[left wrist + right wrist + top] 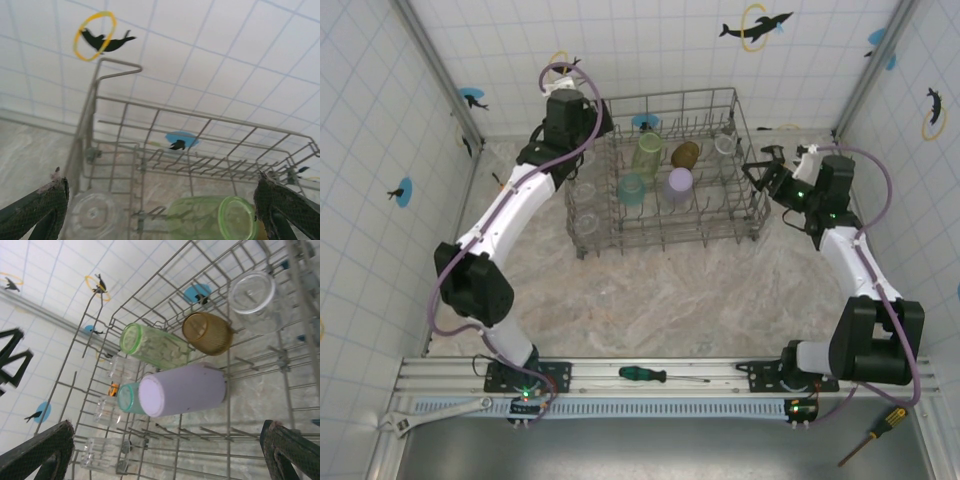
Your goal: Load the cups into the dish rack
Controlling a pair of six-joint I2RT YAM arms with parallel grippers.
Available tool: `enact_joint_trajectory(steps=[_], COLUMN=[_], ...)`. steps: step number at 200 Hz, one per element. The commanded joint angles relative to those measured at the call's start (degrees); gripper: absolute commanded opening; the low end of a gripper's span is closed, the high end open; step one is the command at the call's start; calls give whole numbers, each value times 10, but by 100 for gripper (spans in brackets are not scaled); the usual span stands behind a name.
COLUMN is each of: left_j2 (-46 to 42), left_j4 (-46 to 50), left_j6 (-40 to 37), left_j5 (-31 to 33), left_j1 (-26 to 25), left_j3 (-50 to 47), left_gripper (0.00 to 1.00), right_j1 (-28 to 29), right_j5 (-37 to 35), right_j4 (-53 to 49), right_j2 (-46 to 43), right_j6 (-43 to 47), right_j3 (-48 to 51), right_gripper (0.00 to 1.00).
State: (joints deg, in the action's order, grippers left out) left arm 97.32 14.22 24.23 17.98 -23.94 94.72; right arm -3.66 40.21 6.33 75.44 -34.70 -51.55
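A: Any room ahead of the right gripper [165, 450]?
B: Dish rack [150, 281] wires cross before its spread jaws; the lilac cup [182, 390] lies beyond.
A: And the left gripper [160, 212]?
B: Clear cup [92, 215] and green cup [215, 215] lie ahead, with free air above.

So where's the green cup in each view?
Top external: the green cup is in the rack's far half, left of centre.
Left wrist: bottom edge, right of centre, standing upside down.
Right wrist: upper middle, left of centre, next to the amber cup.
Shared landmark: the rack around it in all three.
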Motion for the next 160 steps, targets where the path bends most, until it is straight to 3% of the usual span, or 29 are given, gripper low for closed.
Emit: enact_joint_trajectory(steps=[1,48,160], left_j2=[-47,-126,-244], left_j4=[-26,-46,-26], left_j6=[0,0,63], left_j5=[85,141,132], left_j1=[1,30,177], left_j3=[-45,-144,-391], left_gripper=[98,97,97], right_j1=[-12,-17,-21], right_j5=[-27,-114,-547], right_j4=[-15,-95,-106], right_j2=[-16,-15,-103], right_j6=[20,69,76], right_j3=[9,-8,101], right_gripper=[99,99,99])
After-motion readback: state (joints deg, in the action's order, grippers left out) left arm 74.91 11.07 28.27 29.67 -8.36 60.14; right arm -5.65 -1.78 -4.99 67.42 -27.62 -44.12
